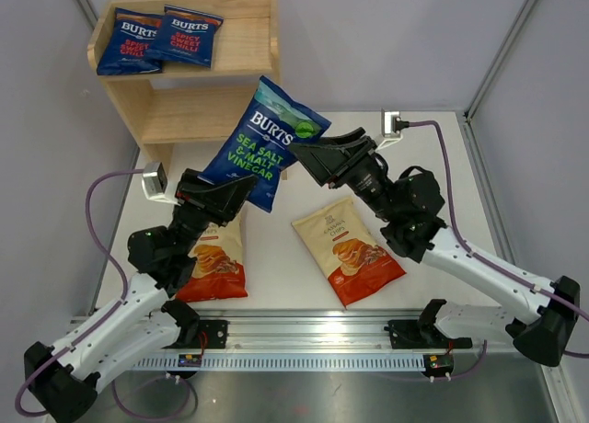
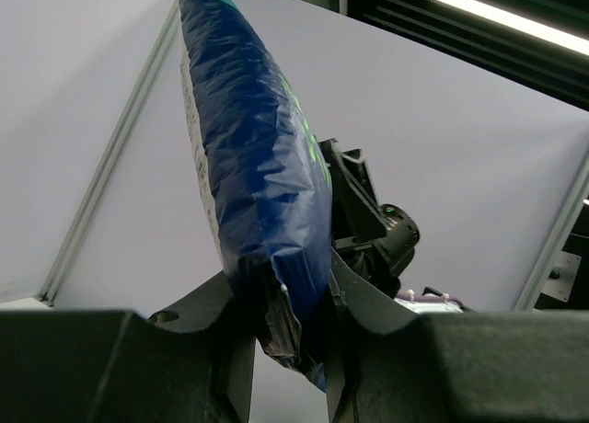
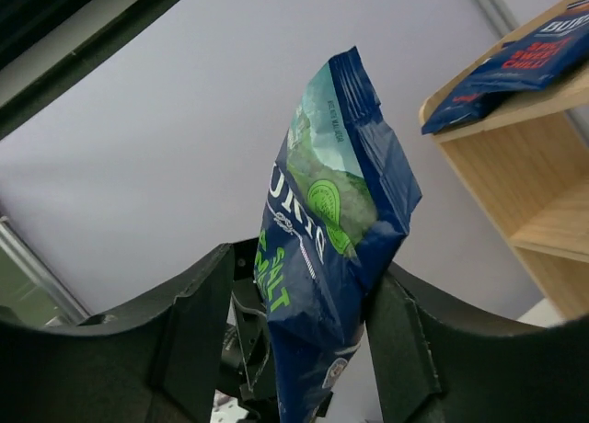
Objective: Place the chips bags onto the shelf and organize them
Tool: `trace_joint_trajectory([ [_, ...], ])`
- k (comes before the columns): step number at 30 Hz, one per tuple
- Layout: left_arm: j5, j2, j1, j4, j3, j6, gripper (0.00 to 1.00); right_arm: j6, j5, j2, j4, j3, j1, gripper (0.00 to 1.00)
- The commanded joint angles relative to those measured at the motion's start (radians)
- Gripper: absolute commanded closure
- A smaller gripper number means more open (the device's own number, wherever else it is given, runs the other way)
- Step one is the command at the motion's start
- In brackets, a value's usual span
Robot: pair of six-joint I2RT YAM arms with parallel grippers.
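"What closes the place in?"

"Smooth pale grey wall panels [image 1: 368,37] at twelve, nine and three o'clock. Slim aluminium corner posts [image 1: 502,51] join them, one at one o'clock and another at eleven."

"And lower down?"

"A flat white bench [image 1: 276,285] fills the middle. A slotted silver metal rail [image 1: 313,329] lines its six o'clock edge, with a dull grey metal surface [image 1: 322,395] beyond."

"Any light?"

"Seen from the left wrist, a long white strip lamp [image 2: 511,20] glows at one o'clock against a dark slatted ceiling [image 2: 396,5]."
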Motion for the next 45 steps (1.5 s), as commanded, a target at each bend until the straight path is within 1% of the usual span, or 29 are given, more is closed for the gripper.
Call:
trace_joint_trajectory([
  [1,-0.096,-0.048,0.002,-0.102,0.066,0.059,0.78,-0.138,0.129,-0.115,-0.143,0.038,0.008,0.35],
  [2,-0.109,-0.056,0.004,-0.157,0.086,0.068,0.78,-0.153,0.156,-0.130,-0.228,0.050,0.008,0.31],
  [4,-0.141,-0.069,0.011,-0.223,0.120,0.090,0.78,-0.202,0.233,-0.184,-0.342,0.061,0.006,0.27],
  [5,-0.155,-0.070,0.014,-0.307,0.167,0.099,0.79,-0.227,0.264,-0.201,-0.381,0.064,0.006,0.25],
  [6,-0.178,-0.068,0.024,-0.361,0.201,0.110,0.79,-0.236,0.319,-0.235,-0.422,0.070,0.006,0.24],
  [7,-0.233,-0.063,0.030,-0.418,0.233,0.111,0.79,-0.241,0.351,-0.249,-0.513,0.078,0.006,0.24],
  [8,-0.265,-0.056,0.034,-0.520,0.267,0.118,0.78,-0.245,0.380,-0.261,-0.568,0.099,0.006,0.23],
  [9,-0.291,-0.042,0.051,-0.577,0.354,0.124,0.79,-0.241,0.437,-0.273,-0.615,0.108,0.006,0.23],
  [10,-0.342,-0.009,0.060,-0.635,0.399,0.121,0.79,-0.233,0.460,-0.298,-0.689,0.112,0.006,0.23],
  [11,-0.356,0.019,0.071,-0.733,0.454,0.121,0.79,-0.227,0.476,-0.311,-0.717,0.110,0.006,0.23],
  [12,-0.370,0.044,0.099,-0.781,0.547,0.112,0.80,-0.221,0.506,-0.337,-0.734,0.104,0.006,0.23],
  [13,-0.388,0.070,0.114,-0.827,0.602,0.101,0.82,-0.216,0.520,-0.354,-0.773,0.098,0.006,0.23],
  [14,-0.382,0.134,0.135,-0.894,0.647,0.093,0.82,-0.212,0.532,-0.368,-0.784,0.081,0.006,0.23],
  [15,-0.368,0.160,0.180,-0.909,0.723,0.081,0.83,-0.206,0.552,-0.383,-0.792,0.073,0.006,0.23],
  [16,-0.332,0.189,0.203,-0.912,0.755,0.076,0.83,-0.203,0.554,-0.411,-0.806,0.066,0.006,0.23],
  [18,-0.313,0.262,0.258,-0.921,0.811,0.059,0.83,-0.193,0.566,-0.454,-0.818,0.046,0.008,0.23],
  [20,-0.321,0.306,0.281,-0.955,0.899,0.053,0.83,-0.187,0.571,-0.480,-0.838,0.030,0.006,0.23],
  [21,-0.316,0.358,0.301,-0.958,0.926,0.050,0.83,-0.181,0.578,-0.503,-0.847,0.027,0.006,0.23],
  [22,-0.310,0.381,0.309,-0.960,0.981,0.050,0.83,-0.181,0.583,-0.514,-0.865,0.021,0.006,0.23],
  [29,-0.368,0.608,0.332,-1.048,1.207,0.058,0.83,-0.164,0.608,-0.592,-0.930,0.010,0.006,0.23],
  [35,-0.377,0.766,0.341,-1.038,1.290,0.016,0.84,-0.146,0.632,-0.652,-0.964,-0.005,0.006,0.23],
  [38,-0.384,0.826,0.341,-1.033,1.333,0.010,0.87,-0.138,0.644,-0.678,-0.984,-0.007,0.006,0.23],
  [42,-0.396,0.887,0.340,-1.022,1.370,0.003,0.87,-0.129,0.647,-0.707,-0.998,-0.011,0.006,0.22],
  [45,-0.397,0.932,0.335,-1.059,1.421,-0.008,0.87,-0.106,0.663,-0.713,-1.008,-0.023,0.006,0.22],
])
